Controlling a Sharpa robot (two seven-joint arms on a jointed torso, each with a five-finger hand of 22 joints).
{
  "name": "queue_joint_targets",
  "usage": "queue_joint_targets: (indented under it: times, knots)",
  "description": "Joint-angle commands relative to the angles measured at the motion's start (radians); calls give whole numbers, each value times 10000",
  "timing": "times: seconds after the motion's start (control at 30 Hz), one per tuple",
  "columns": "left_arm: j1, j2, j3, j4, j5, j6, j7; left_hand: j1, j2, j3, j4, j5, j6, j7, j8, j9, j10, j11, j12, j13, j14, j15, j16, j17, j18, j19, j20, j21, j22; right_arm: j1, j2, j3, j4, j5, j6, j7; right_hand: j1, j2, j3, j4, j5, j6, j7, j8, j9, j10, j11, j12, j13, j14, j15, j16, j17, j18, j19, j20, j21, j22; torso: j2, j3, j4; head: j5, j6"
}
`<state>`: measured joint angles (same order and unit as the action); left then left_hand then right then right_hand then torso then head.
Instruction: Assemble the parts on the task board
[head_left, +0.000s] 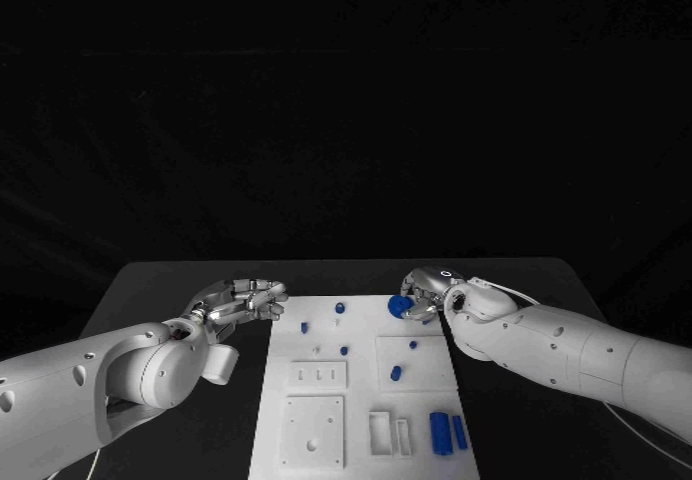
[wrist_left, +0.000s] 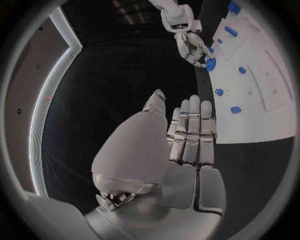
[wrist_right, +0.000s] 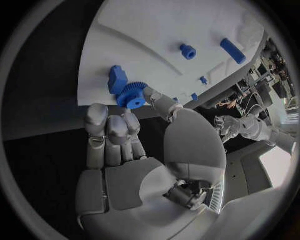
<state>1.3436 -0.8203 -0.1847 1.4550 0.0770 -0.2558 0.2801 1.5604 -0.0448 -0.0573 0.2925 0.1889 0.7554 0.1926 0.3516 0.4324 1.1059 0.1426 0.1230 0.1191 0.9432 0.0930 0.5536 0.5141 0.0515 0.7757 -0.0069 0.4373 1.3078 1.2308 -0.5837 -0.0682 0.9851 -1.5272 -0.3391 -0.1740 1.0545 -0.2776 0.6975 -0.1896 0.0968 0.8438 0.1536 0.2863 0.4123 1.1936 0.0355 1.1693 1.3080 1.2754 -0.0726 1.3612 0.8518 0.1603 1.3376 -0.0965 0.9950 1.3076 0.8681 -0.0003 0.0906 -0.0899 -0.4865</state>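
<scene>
Two hands flank task board (head_left: 361, 400) on tabletop (head_left: 173, 280). I see right hand (head_left: 428, 296) reaching around blue gear (head_left: 401, 305) at board's far right corner; left hand (head_left: 238, 303) beside board's left edge, fingers loosely curled, holding nothing.

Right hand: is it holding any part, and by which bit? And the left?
The right hand holds nothing yet; its fingers are at a blue gear's toothed rim, at the task board edge. The left hand holds nothing.

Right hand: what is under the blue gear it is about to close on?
The right hand is about to close on the blue toothed gear at the far edge of the white task board. A blue block sits beside it. The gear covers whatever lies directly beneath.
</scene>
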Motion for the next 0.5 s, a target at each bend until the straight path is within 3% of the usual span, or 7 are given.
queue_joint_targets:
  times: [0.03,0.37,0.5]
  knots:
    - [9,-14,7,55,-40,171,39,88,34,-27,-16,-44,36,0,-56,-6,90,0,-66,-4,-40,-10,69,-13,127,-57,-13,33,162,-48,25,-12,-21,-35,196,67,-69,68,17,89,44,15,-16,11,0,1,23,90,178,-60,-1,11,35,1015,-15,-84,60,222,4,2,0,17,-14]
    - [11,-47,10,84,-43,169,36,91,31,-29,-17,-45,38,-1,-57,-5,92,0,-70,-4,-42,-10,70,-15,127,-59,-13,34,162,-109,93,-24,-101,-132,335,30,48,233,159,102,-56,365,-132,202,82,111,-86,263,206,-39,-104,-25,149,1015,-50,-91,161,218,4,6,0,37,-66]
    - [12,-57,11,97,-65,168,33,92,30,-29,-17,-46,39,-1,-58,-5,93,0,-72,-3,-42,-10,71,-15,127,-59,-13,34,162,-143,133,-36,-161,-269,346,-36,75,400,234,108,-99,541,-205,295,123,155,-155,318,206,-30,-169,-47,196,1015,-69,-83,206,217,-7,9,-11,50,-89]
